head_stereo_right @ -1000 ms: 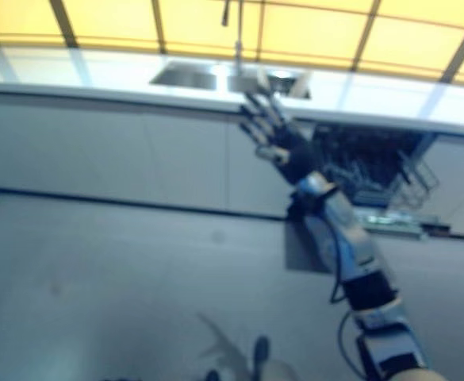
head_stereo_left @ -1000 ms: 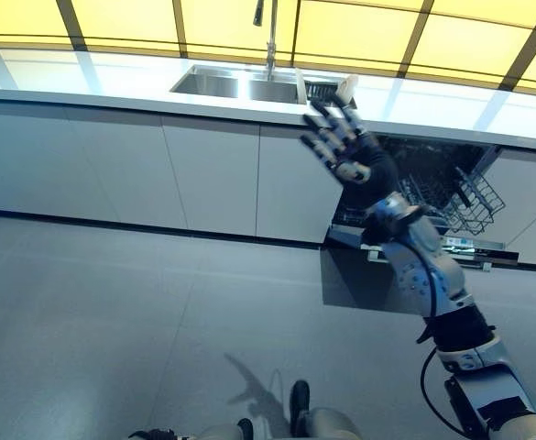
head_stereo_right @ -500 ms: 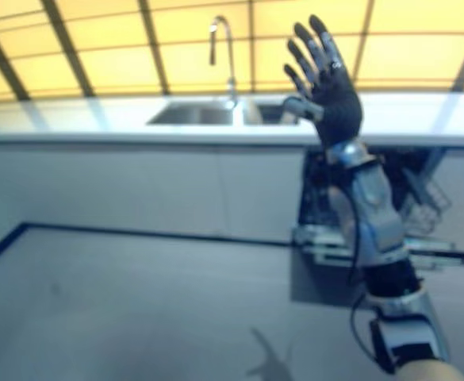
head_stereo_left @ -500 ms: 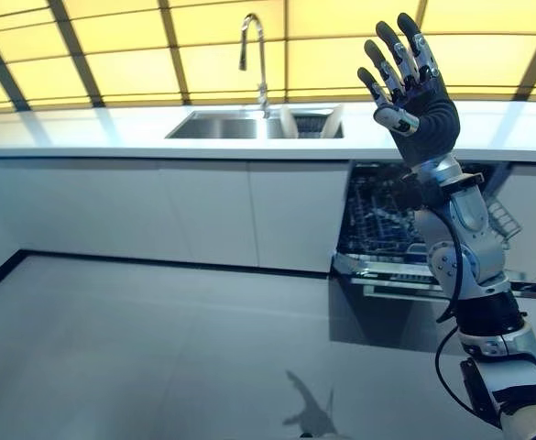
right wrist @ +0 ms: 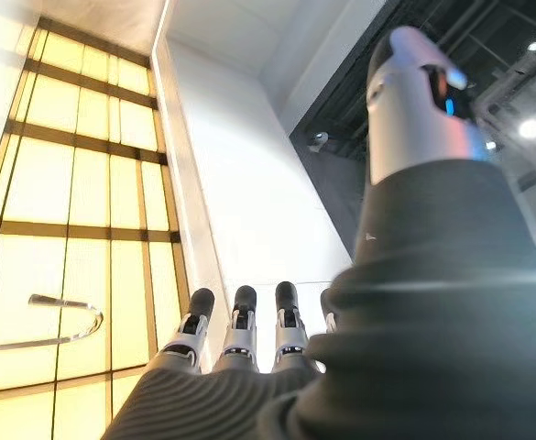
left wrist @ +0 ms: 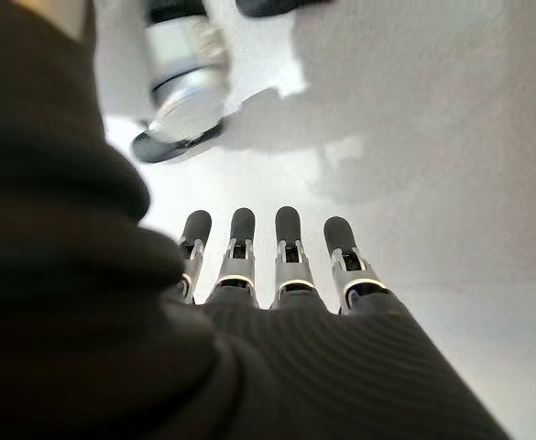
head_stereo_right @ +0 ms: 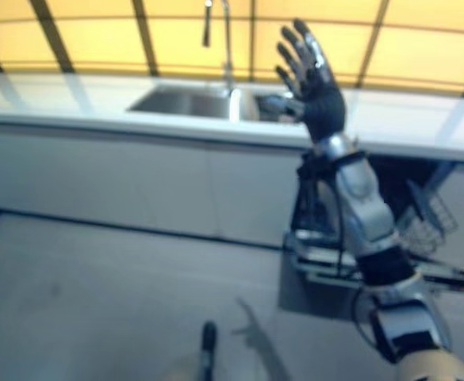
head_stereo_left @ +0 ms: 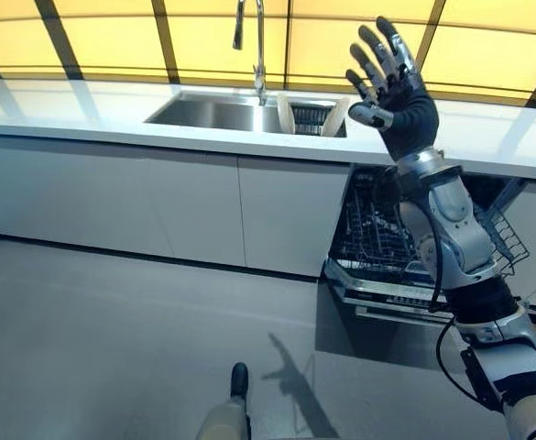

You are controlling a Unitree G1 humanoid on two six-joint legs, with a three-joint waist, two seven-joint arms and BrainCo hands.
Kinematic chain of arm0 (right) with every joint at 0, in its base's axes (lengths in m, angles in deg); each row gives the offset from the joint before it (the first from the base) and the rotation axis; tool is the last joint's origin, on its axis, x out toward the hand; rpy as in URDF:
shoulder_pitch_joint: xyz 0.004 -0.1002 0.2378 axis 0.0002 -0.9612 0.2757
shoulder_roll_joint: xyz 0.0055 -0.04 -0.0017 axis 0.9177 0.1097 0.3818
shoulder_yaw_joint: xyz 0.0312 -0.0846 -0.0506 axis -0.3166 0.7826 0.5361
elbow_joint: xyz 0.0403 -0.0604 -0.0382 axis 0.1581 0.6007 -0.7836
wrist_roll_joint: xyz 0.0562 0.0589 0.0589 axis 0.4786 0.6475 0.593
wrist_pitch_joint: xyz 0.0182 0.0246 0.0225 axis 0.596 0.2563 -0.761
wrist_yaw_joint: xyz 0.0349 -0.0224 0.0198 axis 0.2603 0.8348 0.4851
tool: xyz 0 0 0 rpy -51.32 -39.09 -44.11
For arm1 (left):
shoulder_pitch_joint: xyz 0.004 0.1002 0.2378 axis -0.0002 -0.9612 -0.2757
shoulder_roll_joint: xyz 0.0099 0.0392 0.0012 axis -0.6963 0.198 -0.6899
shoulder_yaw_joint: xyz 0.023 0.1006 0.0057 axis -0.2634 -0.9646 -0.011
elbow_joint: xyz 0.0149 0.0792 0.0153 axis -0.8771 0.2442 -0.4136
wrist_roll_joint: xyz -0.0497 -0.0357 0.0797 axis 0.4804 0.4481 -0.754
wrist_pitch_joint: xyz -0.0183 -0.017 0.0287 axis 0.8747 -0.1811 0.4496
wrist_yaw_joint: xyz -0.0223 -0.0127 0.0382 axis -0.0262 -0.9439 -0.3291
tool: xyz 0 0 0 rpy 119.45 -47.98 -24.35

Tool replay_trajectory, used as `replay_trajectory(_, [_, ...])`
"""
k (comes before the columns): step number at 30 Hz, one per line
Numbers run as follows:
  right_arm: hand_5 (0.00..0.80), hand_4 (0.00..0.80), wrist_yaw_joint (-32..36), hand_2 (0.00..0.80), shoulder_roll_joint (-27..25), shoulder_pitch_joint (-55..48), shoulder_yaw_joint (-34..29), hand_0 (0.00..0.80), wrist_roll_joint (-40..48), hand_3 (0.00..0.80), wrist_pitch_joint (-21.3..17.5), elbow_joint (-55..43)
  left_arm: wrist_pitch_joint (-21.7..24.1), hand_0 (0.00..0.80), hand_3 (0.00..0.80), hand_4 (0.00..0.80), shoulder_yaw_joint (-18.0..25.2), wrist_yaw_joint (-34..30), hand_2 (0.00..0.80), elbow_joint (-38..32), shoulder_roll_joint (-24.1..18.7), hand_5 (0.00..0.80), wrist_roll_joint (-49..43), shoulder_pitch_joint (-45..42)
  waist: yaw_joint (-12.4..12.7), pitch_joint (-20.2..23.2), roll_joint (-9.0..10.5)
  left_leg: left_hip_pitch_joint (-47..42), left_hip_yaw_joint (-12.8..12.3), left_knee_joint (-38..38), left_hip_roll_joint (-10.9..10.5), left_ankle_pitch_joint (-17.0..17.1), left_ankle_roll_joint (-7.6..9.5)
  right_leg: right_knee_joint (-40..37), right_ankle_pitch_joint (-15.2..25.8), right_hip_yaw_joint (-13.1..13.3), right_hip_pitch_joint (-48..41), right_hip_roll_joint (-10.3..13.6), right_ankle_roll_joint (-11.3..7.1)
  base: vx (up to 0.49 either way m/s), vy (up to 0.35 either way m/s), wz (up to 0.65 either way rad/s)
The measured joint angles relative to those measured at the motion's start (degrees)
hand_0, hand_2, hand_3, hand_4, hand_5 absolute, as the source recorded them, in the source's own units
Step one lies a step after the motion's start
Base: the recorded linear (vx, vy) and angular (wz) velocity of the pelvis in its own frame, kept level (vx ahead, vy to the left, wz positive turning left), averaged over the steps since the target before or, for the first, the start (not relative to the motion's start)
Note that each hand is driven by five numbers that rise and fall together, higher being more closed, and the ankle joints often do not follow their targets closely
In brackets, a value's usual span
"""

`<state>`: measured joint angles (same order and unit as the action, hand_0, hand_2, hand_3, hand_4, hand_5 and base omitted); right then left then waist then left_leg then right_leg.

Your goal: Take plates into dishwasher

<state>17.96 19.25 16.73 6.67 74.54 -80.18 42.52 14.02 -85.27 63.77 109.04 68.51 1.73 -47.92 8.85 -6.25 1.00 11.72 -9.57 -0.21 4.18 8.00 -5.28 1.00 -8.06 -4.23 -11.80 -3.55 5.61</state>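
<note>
My right hand (head_stereo_left: 398,92) is raised high in front of the counter, fingers straight and spread, holding nothing; it also shows in the right eye view (head_stereo_right: 315,91). Two pale plates (head_stereo_left: 286,117) stand on edge in a rack in the sink (head_stereo_left: 203,112), one at each end of the rack (head_stereo_left: 337,115). The dishwasher (head_stereo_left: 387,229) below the counter stands open, its wire rack (head_stereo_left: 501,240) pulled out at the right. My left hand (left wrist: 277,266) shows only in the left wrist view, fingers straight, over the floor, holding nothing.
A white counter (head_stereo_left: 84,110) runs across the view, with a tall tap (head_stereo_left: 249,37) behind the sink. White cabinet fronts (head_stereo_left: 158,202) stand below it. The dishwasher's lowered door (head_stereo_left: 387,302) juts out over the grey floor (head_stereo_left: 112,339).
The camera has moved, so the whole view has shifted. My right hand stays raised and open, now a little further left in the view and over the sink's right end.
</note>
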Motion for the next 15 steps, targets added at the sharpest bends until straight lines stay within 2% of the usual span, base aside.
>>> replay_trajectory(1, [0.000, 0.000, 0.40, 0.000, -0.76, -0.09, -0.10, 0.000, 0.02, 0.000, -0.05, -0.12, -0.16, 0.000, 0.000, 0.000, -0.01, -0.03, 0.000, 0.03, -0.07, 0.000, 0.01, 0.15, 0.02, 0.85, 1.27, -0.65, -0.11, -1.84, -1.17, 0.68, 1.01, 1.61, -1.77, -0.56, 0.29, 1.81, -1.17, 0.531, 0.472, -0.41])
replay_trajectory(2, [0.000, 0.000, 0.65, 0.000, -1.55, -0.29, -0.38, 0.000, 0.02, 0.000, -0.06, -0.44, -0.27, 0.000, 0.000, 0.000, -0.29, -0.05, 0.000, 0.28, 0.06, 0.000, 0.00, 0.32, -0.31, 1.71, 2.09, -2.99, -0.52, -1.69, -2.57, 0.06, 3.17, 5.36, -3.94, -3.42, 0.07, 4.20, -3.96, 0.469, 0.446, -0.38])
replay_trajectory(3, [0.000, 0.000, 0.65, 0.000, -2.13, -0.18, -0.66, 0.000, 0.02, 0.000, -0.05, -0.85, -0.37, 0.000, 0.000, 0.000, -0.51, -0.14, 0.000, 0.41, 0.41, 0.000, -0.01, 0.35, -0.35, 1.96, 1.18, -4.91, -0.63, -0.29, -2.33, -0.59, 4.58, 8.64, -5.62, -4.33, 0.56, 4.16, -5.17, 0.539, 0.503, 0.08])
replay_trajectory(4, [0.000, 0.000, 0.32, 0.000, -1.51, -3.50, -3.87, 0.000, 0.21, 0.000, -0.45, -4.46, -0.56, 0.000, 0.000, 0.000, -1.05, 0.20, 0.000, 2.24, 0.87, 0.000, 0.09, 1.77, -2.26, 1.38, 0.38, -8.49, -1.32, 1.45, -3.58, 1.70, 8.16, 27.17, -8.51, -6.37, 5.61, 7.30, -7.83, 0.457, 0.382, 0.56])
replay_trajectory(5, [0.000, 0.000, 0.09, 0.000, -0.73, -5.04, -4.03, 0.000, 0.22, 0.000, -0.43, -5.42, -0.61, 0.000, 0.000, 0.000, -3.22, -0.05, 0.000, 1.11, 0.44, 0.000, 0.15, 1.41, -4.75, 1.98, 0.36, -10.62, -0.86, 2.31, -5.00, 0.85, 9.33, 41.21, -4.88, -7.36, 11.39, 10.97, -8.26, 0.504, 0.347, 0.76])
replay_trajectory(6, [0.000, 0.000, 0.02, 0.000, -0.93, -5.67, -4.14, 0.000, 0.22, 0.000, -0.35, -6.37, -0.63, 0.000, 0.000, 0.000, -4.26, -0.05, 0.000, 0.18, -0.02, 0.000, 0.15, 1.23, -5.44, 2.29, 0.35, -12.12, -0.37, 3.10, -6.46, 0.48, 9.74, 48.61, -3.76, -7.14, 15.39, 14.14, -8.94, 0.480, 0.173, 0.56])
replay_trajectory(7, [0.000, 0.000, -0.41, 0.000, -1.38, -5.57, -4.22, 0.000, 0.19, 0.000, -0.36, -6.94, -1.00, 0.000, 0.000, 0.000, -4.65, -0.08, 0.000, -0.36, -0.40, 0.000, 0.08, 1.50, -5.86, 2.50, 0.17, -13.21, 0.38, 3.56, -7.42, -1.20, 11.15, 51.17, -3.38, -6.38, 18.73, 15.89, -9.63, 0.518, 0.070, 0.39])
replay_trajectory(8, [0.000, 0.000, -0.58, 0.000, -1.72, -5.42, -4.42, 0.000, 0.12, 0.000, -0.47, -6.97, -1.82, 0.000, 0.000, 0.000, -4.62, 0.03, 0.000, -1.28, -0.85, 0.000, 0.26, 1.80, -6.50, 2.50, -0.24, -14.18, 1.75, 4.26, -7.74, -1.52, 10.95, 49.58, -3.53, -5.74, 20.44, 16.37, -10.14, 0.473, -0.015, 0.57])
replay_trajectory(10, [0.000, 0.000, -2.00, 0.000, -3.24, -5.41, -4.68, 0.000, 0.14, 0.000, -0.36, -5.36, -1.98, 0.000, 0.000, 0.000, -4.45, 0.01, 0.000, -2.49, -1.80, 0.000, 0.90, 4.21, -7.63, 2.40, -0.36, -16.58, 5.06, 5.02, -7.62, -2.07, 11.06, 37.73, -3.47, -6.01, 20.25, 15.08, -10.86, 0.439, -0.076, 0.78])
replay_trajectory(12, [0.000, 0.000, -2.70, 0.000, -4.08, -4.77, -4.72, 0.000, 0.21, 0.000, -0.33, -5.07, -1.80, 0.000, 0.000, 0.000, -4.00, -0.02, 0.000, -3.05, -2.16, 0.000, 0.85, 5.89, -8.04, 2.39, -0.15, -17.47, 6.75, 5.01, -7.46, -3.13, 11.12, 28.71, -2.43, -7.11, 20.43, 13.98, -12.45, 0.464, -0.104, 0.66])
replay_trajectory(13, [0.000, 0.000, -3.10, 0.000, -4.51, -3.71, -4.87, 0.000, 0.27, 0.000, -0.34, -4.99, -1.85, 0.000, 0.000, 0.000, -3.92, -0.06, 0.000, -3.30, -2.31, 0.000, 0.84, 7.08, -8.10, 2.30, 0.31, -18.46, 5.72, 5.02, -7.42, -4.29, 11.13, 18.21, 0.69, -8.36, 20.79, 12.76, -14.88, 0.481, -0.101, 0.44])
replay_trajectory(14, [0.000, 0.000, -3.17, 0.000, -4.51, -3.54, -4.90, 0.000, 0.27, 0.000, -0.34, -4.99, -1.90, 0.000, 0.000, 0.000, -3.93, -0.08, 0.000, -3.34, -2.34, 0.000, 0.84, 7.24, -8.16, 2.32, 0.59, -18.83, 5.03, 5.02, -7.43, -4.61, 11.15, 15.44, 1.93, -8.70, 20.83, 12.64, -15.41, 0.633, -0.092, 0.45])
replay_trajectory(15, [0.000, 0.000, -3.85, 0.000, -4.47, -3.32, -5.00, 0.000, 0.24, 0.000, -0.32, -4.99, -1.90, 0.000, 0.000, 0.000, -3.72, -0.12, 0.000, -2.84, -2.41, 0.000, 0.60, 7.44, -8.59, 2.02, 1.27, -20.12, 4.42, 5.03, -7.70, -6.14, 10.66, 7.59, 6.13, -8.71, 21.18, 11.43, -17.62, 0.556, -0.049, 0.21])
